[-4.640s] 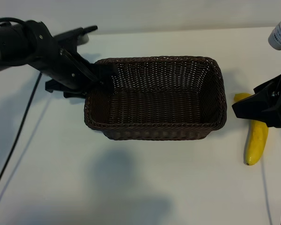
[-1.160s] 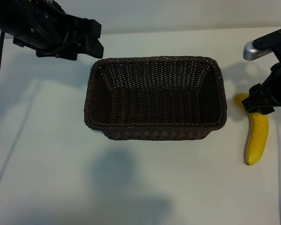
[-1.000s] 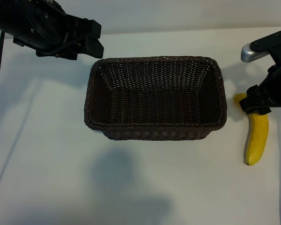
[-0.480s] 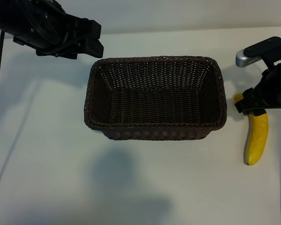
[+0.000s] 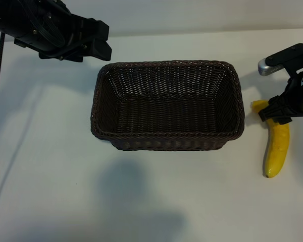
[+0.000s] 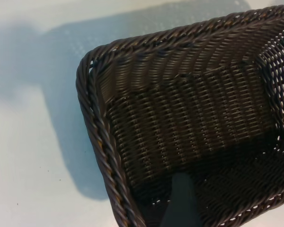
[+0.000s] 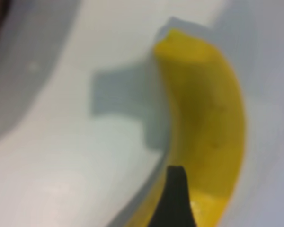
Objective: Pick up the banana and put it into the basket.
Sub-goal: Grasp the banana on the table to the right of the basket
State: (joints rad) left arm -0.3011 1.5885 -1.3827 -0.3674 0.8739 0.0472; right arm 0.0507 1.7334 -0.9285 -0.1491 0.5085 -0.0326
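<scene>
I held the right gripper (image 5: 273, 114), jaws apart, above the upper end of the banana (image 5: 275, 149), which lay on the table (image 5: 50, 166) beside the basket (image 5: 167, 142). Approach step; next, descend and clamp. Left gripper (image 5: 98, 41) parked, jaws apart.

Basket (image 6: 189, 127) corner on the table (image 6: 23, 156), its inside bare.

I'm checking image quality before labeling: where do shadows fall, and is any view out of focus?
Exterior view: sharp; soft arm shadows lie on the table below the basket and at far left. Left wrist view: crisp weave, a broad shadow beside the basket. Right wrist view: out of focus; the banana is smeared, with a blocky shadow beside it.
</scene>
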